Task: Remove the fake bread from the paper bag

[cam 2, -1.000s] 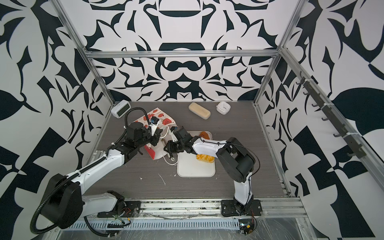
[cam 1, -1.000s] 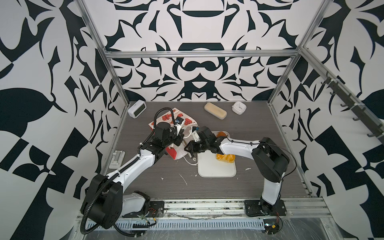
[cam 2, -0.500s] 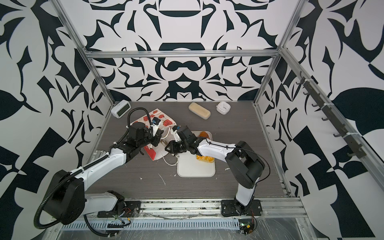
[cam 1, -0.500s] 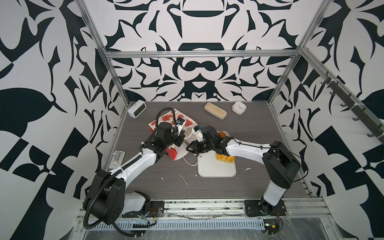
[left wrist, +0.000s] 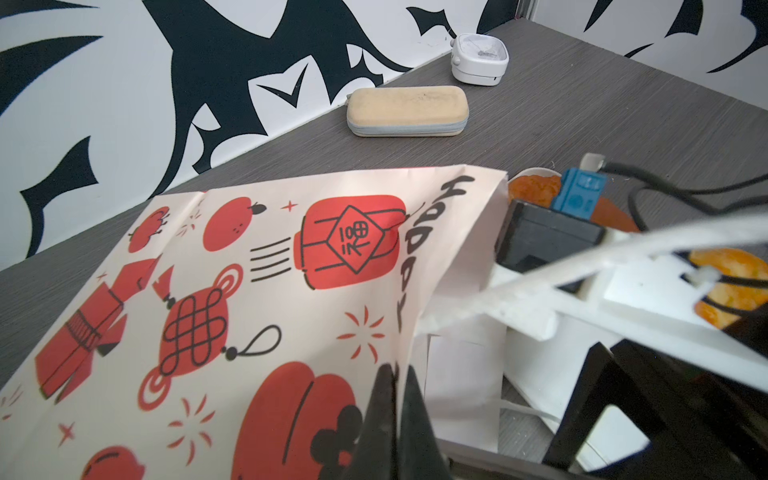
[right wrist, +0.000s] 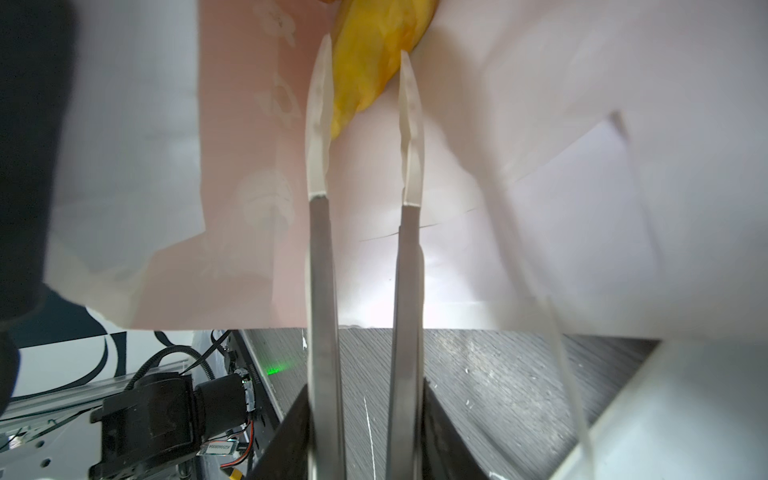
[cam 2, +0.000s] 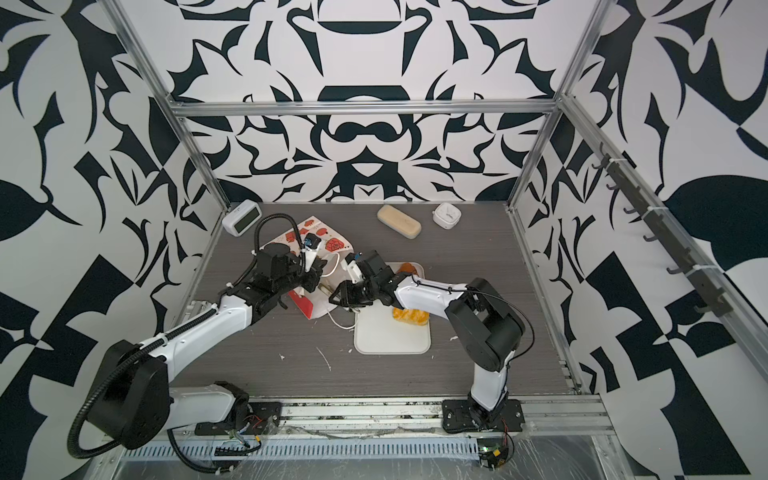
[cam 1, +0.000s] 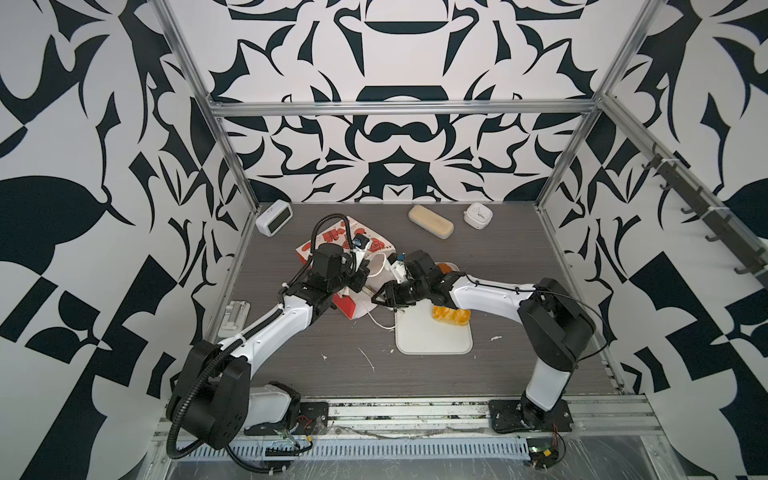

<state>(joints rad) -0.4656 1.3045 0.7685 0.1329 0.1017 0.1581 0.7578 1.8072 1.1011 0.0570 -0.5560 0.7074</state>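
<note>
A yellow pastry (right wrist: 374, 62) of the fake bread sat deep inside the paper bag (cam 1: 338, 235), which lay on its side left of the middle of the desk (cam 1: 519, 257), its mouth toward the white tray (cam 1: 432, 343). The right gripper (right wrist: 365, 45) reached into that mouth, jaws apart on either side of the pastry's near end. The left gripper (left wrist: 397, 374) was clamped on the bag's upper mouth edge. On the tray rested an orange pastry (cam 1: 451, 316) at its right side and a brown pastry (cam 1: 445, 268) at its far end.
</note>
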